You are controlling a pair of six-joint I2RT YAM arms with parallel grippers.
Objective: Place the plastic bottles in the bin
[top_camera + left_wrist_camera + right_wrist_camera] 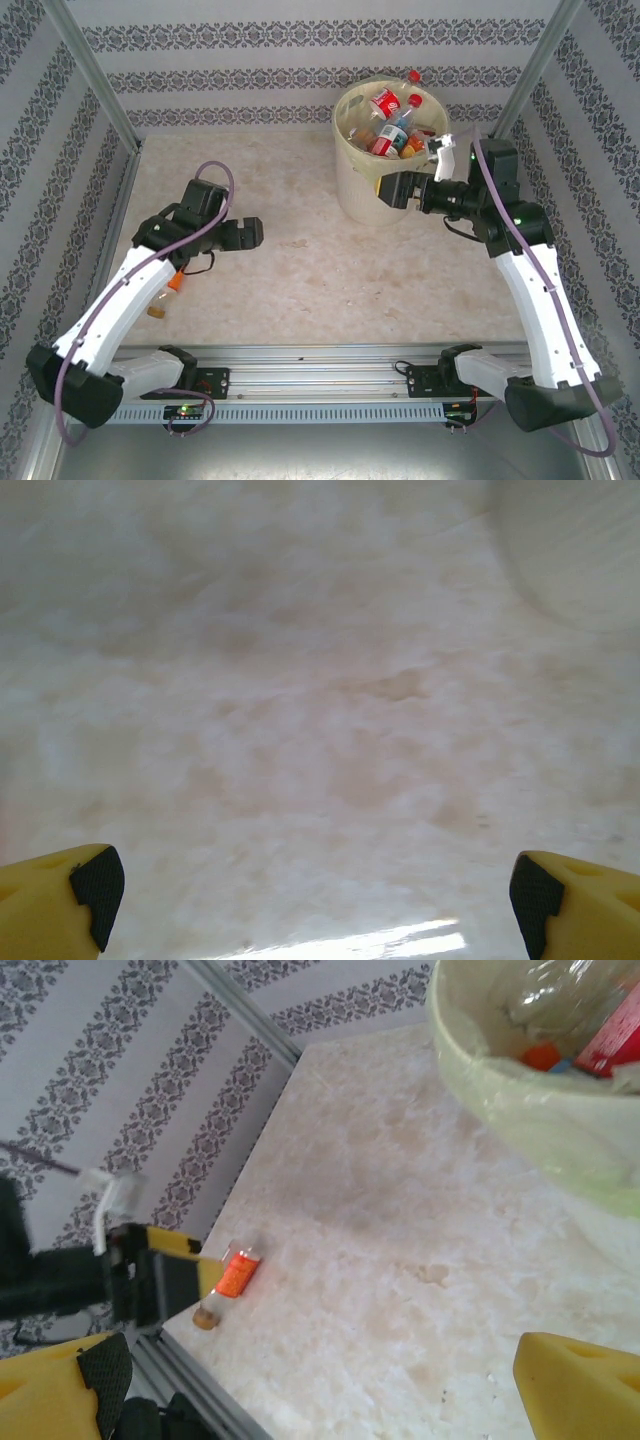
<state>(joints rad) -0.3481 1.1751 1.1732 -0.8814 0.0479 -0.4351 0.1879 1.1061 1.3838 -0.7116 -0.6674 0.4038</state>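
The pale-yellow bin (352, 175) stands at the back of the table, with several plastic bottles (385, 104) piled inside. A red-capped one (412, 76) pokes over its far rim. A clear bottle with an orange label (168, 294) lies on the table near the left edge, partly under my left arm. My left gripper (252, 234) hovers over bare table right of that bottle; it (313, 895) is open and empty. My right gripper (388, 190) hovers in front of the bin, and it (320, 1380) is open and empty. The right wrist view shows the orange-labelled bottle (232, 1274) and the bin's rim (500, 1080).
Patterned walls with metal corner posts (95, 75) close the table on three sides. A metal rail (320, 365) runs along the near edge between the arm bases. The bin's curved wall (580, 550) shows at the top right of the left wrist view.
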